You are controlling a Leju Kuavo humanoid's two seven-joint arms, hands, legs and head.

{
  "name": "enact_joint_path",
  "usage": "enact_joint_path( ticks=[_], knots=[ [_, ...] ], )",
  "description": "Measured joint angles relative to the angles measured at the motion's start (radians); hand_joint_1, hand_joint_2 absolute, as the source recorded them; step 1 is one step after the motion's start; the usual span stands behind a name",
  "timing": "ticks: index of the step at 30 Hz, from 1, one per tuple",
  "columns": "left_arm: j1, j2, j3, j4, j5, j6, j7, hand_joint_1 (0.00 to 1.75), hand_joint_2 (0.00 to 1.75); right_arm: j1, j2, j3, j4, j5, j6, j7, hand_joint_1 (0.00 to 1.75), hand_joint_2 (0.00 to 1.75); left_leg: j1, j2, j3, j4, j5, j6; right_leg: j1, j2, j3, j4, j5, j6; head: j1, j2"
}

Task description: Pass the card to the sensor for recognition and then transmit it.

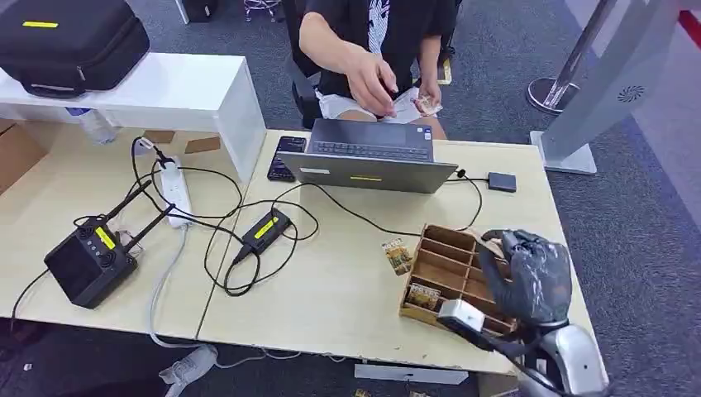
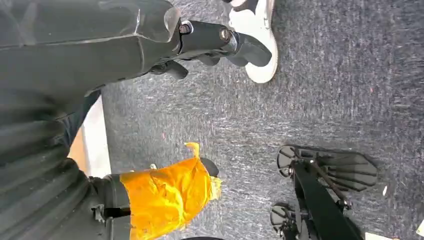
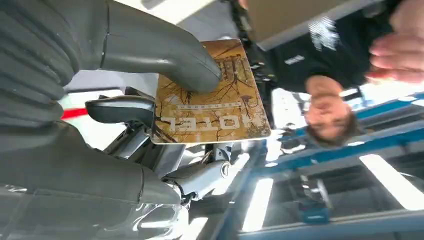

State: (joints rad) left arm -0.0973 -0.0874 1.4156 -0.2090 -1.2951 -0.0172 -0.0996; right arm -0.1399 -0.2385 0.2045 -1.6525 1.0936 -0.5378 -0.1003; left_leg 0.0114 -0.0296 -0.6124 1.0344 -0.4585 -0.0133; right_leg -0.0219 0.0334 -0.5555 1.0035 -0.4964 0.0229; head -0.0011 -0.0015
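Desk (image 1: 347, 281), laptop (image 1: 368, 155), wooden organiser (image 1: 450, 269), cables (image 1: 223, 240)

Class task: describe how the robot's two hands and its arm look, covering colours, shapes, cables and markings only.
The right hand has dark grey glossy fingers on a silver arm, with a white block and a black cable at the wrist. Up close it shows a ribbed grey cover, a thick grey thumb and metal linkages. The left hand has dark fingers with bolted joints; one tip is wrapped in yellow tape.

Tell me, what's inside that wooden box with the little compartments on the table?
In the wooden box, one near compartment holds brownish cards; the other visible slots look empty. The robot's right hand, which pinches a hotel card, covers the box's right end, so what lies there is hidden.
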Motion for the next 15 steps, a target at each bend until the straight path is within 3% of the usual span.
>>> enact_joint_path(
  ticks=[3, 8, 13, 15],
  knots=[
    [0.0, 0.004, -0.008, 0.0, -0.013, -0.007, 0.0, 0.0, 1.75, -0.134, -0.027, 0.041, 0.048, -0.041, 0.057, 0.01, 1.75, 1.75, 0.0, -0.002, 0.0, 0.0, 0.002, 0.0, 0.0, -0.001, 0.001, 0.0, 0.001, 0.0, 0.0, 0.0],
    [-0.008, 0.009, -0.037, 0.0, -0.048, -0.028, 0.0, 0.0, 1.75, -0.485, -0.03, 0.161, 0.291, -0.093, 0.289, 0.063, 1.75, 1.75, 0.0, 0.001, -0.002, 0.0, 0.005, -0.001, 0.0, 0.002, -0.002, 0.001, 0.005, -0.002, -0.002, 0.0],
    [-0.01, 0.013, -0.063, 0.0, -0.068, -0.04, 0.0, 0.0, 1.75, -0.778, 0.045, 0.272, 0.628, -0.157, 0.376, 0.08, 1.75, 1.75, 0.001, -0.004, -0.002, 0.0, 0.007, -0.002, 0.001, -0.002, -0.002, 0.002, 0.005, -0.002, -0.001, 0.0],
    [-0.011, 0.014, -0.072, 0.0, -0.071, -0.047, 0.0, 0.0, 1.75, -0.835, 0.081, 0.297, 0.731, -0.191, 0.389, 0.075, 1.59, 1.75, 0.001, -0.004, -0.002, 0.0, 0.007, -0.002, 0.001, -0.002, -0.002, 0.002, 0.005, -0.002, -0.001, 0.0]
  ],
)
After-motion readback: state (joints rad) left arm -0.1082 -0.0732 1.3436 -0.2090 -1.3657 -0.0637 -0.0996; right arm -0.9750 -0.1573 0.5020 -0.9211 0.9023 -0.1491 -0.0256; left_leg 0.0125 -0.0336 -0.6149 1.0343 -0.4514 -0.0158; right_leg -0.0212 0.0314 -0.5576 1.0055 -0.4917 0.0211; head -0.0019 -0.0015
